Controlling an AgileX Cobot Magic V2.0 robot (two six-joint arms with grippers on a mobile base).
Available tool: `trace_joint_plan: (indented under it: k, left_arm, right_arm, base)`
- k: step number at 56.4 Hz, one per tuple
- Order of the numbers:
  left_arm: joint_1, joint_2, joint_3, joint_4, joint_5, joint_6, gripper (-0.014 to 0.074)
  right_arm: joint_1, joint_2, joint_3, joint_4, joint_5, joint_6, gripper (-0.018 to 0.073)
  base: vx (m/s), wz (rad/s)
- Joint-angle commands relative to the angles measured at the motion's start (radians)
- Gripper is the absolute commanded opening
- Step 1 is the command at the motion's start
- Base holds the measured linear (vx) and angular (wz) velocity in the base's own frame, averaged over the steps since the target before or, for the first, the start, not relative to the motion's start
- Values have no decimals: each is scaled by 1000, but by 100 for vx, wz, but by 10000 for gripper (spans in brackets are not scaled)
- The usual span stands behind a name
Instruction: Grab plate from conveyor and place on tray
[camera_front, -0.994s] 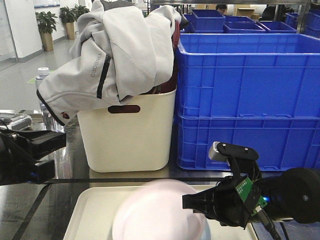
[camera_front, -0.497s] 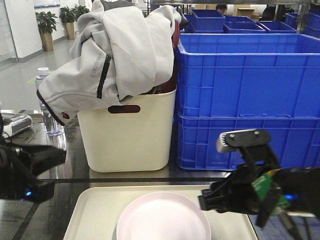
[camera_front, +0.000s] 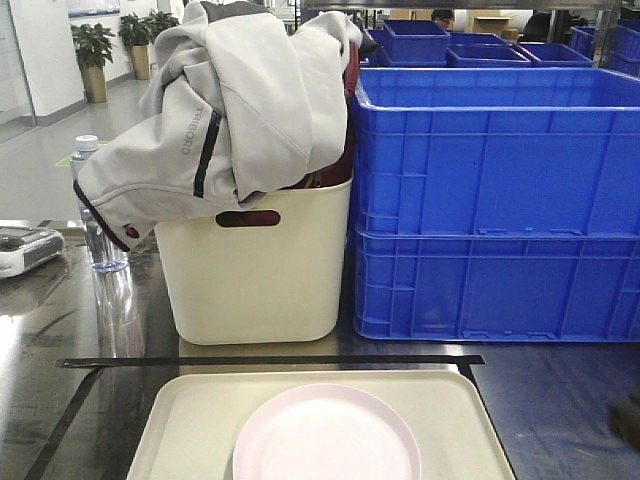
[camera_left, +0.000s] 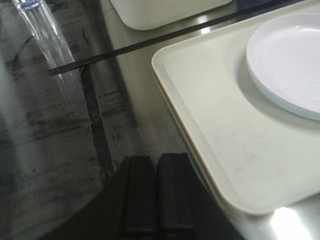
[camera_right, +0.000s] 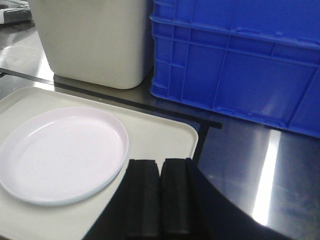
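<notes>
The pale pink plate (camera_front: 326, 435) lies flat on the cream tray (camera_front: 190, 410), a little right of its middle. The left wrist view shows the plate (camera_left: 290, 65) at upper right and the tray (camera_left: 215, 115) with its near corner beside my left gripper (camera_left: 156, 157), which is shut with nothing in it, over the dark table just left of the tray. My right gripper (camera_right: 160, 161) is shut and empty, above the dark table just right of the tray. Only the right gripper appears in the front view, at the lower right edge. The conveyor is out of view.
Behind the tray stand a tall cream tub (camera_front: 255, 270) draped with a grey jacket (camera_front: 230, 110) and stacked blue crates (camera_front: 495, 200). A water bottle (camera_front: 100, 230) and a small device (camera_front: 25, 248) sit at left. A black tape line (camera_front: 270, 361) runs along the tray's far side.
The plate went from blurred in motion to lying still on the tray. Both arms have drawn back, the left one out of the front view and the right one to its right edge, leaving the plate behind.
</notes>
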Motion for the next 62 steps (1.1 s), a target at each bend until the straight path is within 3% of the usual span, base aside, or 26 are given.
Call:
trace_joint_plan:
  k: [1,13,50,54,62]
  left_arm:
    - [-3,-122,42,-37,-102,-12,0]
    - [-3,-303,116,-41,-87,-12,0]
    - [-2,-334,131,-42,-86,-12,3]
    - [13,-352,171,-42,-134,6,3]
    - [101,-447,337,-95,-338,6,3]
  right_arm:
    - [-3,-85,92,-11,-113,32,-12]
    - [-3,-197,258,-11,-167,31,-12]
    - [-3,-199,264,-10,-144,28,-12]
    - [-3,-199,264,-10,-144,28,-12]
    - [-3,-199,264,-10,-144,28,-12]
  base:
    - [0,0]
    - [0,0]
    - [0,0]
    - [0,0]
    - [0,0]
